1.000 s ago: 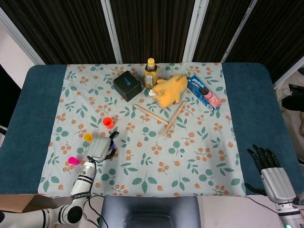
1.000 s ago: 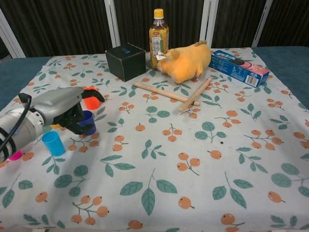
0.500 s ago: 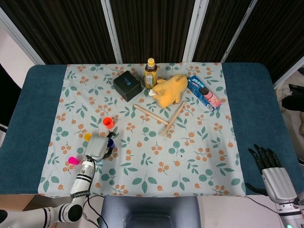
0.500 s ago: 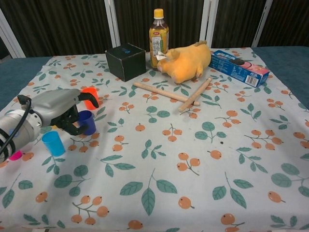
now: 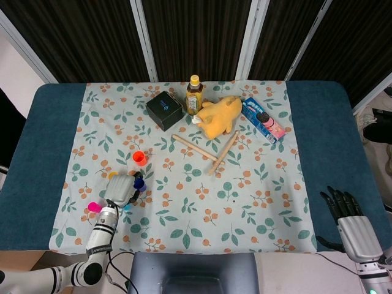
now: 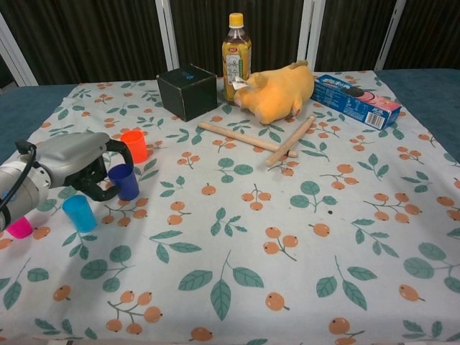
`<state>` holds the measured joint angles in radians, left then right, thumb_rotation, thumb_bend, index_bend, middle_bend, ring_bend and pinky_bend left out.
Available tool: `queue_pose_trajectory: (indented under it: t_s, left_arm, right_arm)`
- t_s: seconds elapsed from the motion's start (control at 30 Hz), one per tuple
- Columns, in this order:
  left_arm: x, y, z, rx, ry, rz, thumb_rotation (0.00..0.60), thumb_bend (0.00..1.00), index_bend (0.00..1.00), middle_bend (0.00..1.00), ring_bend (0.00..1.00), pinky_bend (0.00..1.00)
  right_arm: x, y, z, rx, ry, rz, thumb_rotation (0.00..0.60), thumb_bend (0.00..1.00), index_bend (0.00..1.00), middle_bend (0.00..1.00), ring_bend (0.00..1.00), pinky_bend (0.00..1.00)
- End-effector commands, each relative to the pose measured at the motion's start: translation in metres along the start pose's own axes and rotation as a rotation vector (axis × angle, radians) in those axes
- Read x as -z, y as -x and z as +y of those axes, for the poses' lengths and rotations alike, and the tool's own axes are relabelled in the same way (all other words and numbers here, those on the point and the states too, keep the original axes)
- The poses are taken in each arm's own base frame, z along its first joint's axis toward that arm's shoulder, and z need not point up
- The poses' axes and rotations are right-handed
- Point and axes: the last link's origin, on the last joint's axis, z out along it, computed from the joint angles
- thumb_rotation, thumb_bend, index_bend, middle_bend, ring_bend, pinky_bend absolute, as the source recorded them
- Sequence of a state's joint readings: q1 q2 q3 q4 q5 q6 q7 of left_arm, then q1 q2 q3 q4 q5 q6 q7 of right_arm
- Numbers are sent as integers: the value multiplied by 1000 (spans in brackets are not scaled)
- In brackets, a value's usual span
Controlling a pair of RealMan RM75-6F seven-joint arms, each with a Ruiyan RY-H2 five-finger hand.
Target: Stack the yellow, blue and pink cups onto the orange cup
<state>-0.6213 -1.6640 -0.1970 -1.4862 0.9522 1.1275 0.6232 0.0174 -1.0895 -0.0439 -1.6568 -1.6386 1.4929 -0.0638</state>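
Cups are spread over the left part of the surface point(image 6: 302, 237), none yet stacked. The orange cup point(image 6: 134, 144) stands upright, open end up, near the back of the group. A dark blue cup point(image 6: 124, 181) stands just in front of it, and a light blue cup point(image 6: 78, 213) stands nearer the front edge. The pink cup point(image 6: 19, 228) sits at the far left; in the head view it shows beside the arm point(image 5: 94, 207). The yellow cup is hidden behind the left hand in the chest view and partly hidden in the head view.

Step in hand, as judged: placing a blue cup. The left hand point(image 6: 75, 162) curls around the near side of the dark blue cup, fingers point(image 6: 100, 191) hooked low by its base. Whether it truly grips the cup or only rests against it cannot be told from these views.

The next move calls for a firm hold on the dark blue cup, a lift clear of the orange cup's rim, a short carry back, and a straight lowering (open ends aligned) so that it nests. A tilted approach could tip the orange cup.

The right hand point(image 5: 351, 222) holds nothing, fingers extended and apart, at the front right corner, well apart from all cups.
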Motion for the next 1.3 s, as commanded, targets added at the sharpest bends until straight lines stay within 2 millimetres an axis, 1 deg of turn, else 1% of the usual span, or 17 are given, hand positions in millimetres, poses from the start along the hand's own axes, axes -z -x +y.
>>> queue_pose_trajectory:
  t_s: [0.03, 0.23, 0.3, 0.4, 0.53, 0.67, 0.8, 0.97, 1.13, 1.3]
  left_arm:
    - [-1, 0, -1, -8, -1, -2, 600, 376, 399, 1000, 1000, 1000]
    - [-1, -5, 0, 13, 7, 20, 600, 370, 483, 1000, 1000, 1000]
    - [-3, -14, 2, 49, 12, 56, 600, 368, 496, 1000, 1000, 1000]
    - [-10, -36, 7, 93, 20, 139, 600, 367, 511, 1000, 1000, 1000]
    - [-25, -66, 11, 115, 3, 239, 600, 368, 515, 1000, 1000, 1000]
    - [-42, -80, 11, 97, -32, 285, 600, 370, 515, 1000, 1000, 1000]
    - [-53, -77, 9, 76, -61, 274, 600, 371, 516, 1000, 1000, 1000]
    - [-63, -61, 5, 56, -85, 234, 600, 371, 515, 1000, 1000, 1000]
    - [-67, -48, 5, 24, -90, 210, 600, 369, 514, 1000, 1000, 1000]
    - [-68, -39, 5, -6, -88, 196, 600, 373, 512, 1000, 1000, 1000]
  right_arm:
    - [0, 0, 0, 0, 0, 0, 600, 107, 0, 0, 0, 0]
    - [0, 0, 0, 0, -1, 1, 600, 107, 0, 0, 0, 0]
    - [1, 0, 0, -1, -2, 1, 600, 107, 0, 0, 0, 0]
    - [1, -1, 1, -2, 0, 2, 600, 107, 0, 0, 0, 0]
    - [0, -2, 2, -5, 6, 4, 600, 107, 0, 0, 0, 0]
    - [0, -3, 4, -6, 12, 8, 600, 107, 0, 0, 0, 0]
    - [-2, -3, 4, -6, 20, 10, 600, 107, 0, 0, 0, 0]
    - [-3, -2, 5, -5, 28, 5, 600, 107, 0, 0, 0, 0]
    - [-3, -3, 6, -7, 33, 10, 600, 107, 0, 0, 0, 0]
    - [-3, -4, 7, -8, 34, 10, 600, 107, 0, 0, 0, 0]
